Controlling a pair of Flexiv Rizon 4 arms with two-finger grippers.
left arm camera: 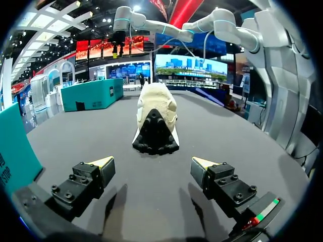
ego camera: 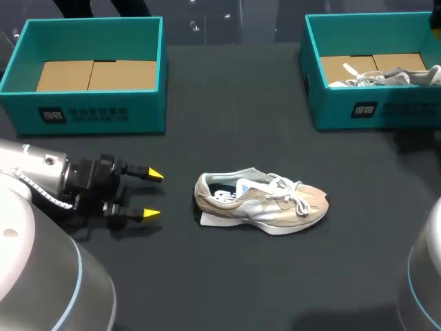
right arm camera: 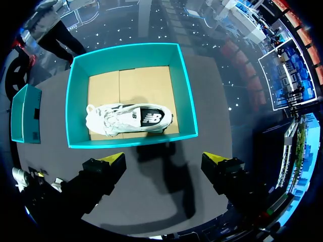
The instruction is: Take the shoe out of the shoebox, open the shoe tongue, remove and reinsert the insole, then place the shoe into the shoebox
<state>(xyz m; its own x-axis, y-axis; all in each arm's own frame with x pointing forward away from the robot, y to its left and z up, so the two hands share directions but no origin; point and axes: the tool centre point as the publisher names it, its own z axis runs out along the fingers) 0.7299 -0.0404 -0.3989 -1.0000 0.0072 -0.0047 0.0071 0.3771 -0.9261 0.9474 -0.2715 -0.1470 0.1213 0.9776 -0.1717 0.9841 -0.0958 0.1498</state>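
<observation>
A beige shoe (ego camera: 262, 203) with white laces stands on its sole in the middle of the dark table, heel towards my left gripper (ego camera: 153, 194). That gripper is open, a short way from the heel. In the left wrist view the shoe's black heel (left arm camera: 155, 126) is straight ahead of the open left gripper (left arm camera: 154, 165), with nothing between the fingers. My right gripper (right arm camera: 164, 159) is open and hangs above the table, just in front of the right teal shoebox (right arm camera: 186, 96). A white shoe (right arm camera: 128, 118) lies inside that box.
The left teal shoebox (ego camera: 89, 110) stands at the back left with only a cardboard floor inside. The right teal shoebox (ego camera: 372, 110) stands at the back right, and the white shoe (ego camera: 386, 77) lies in it.
</observation>
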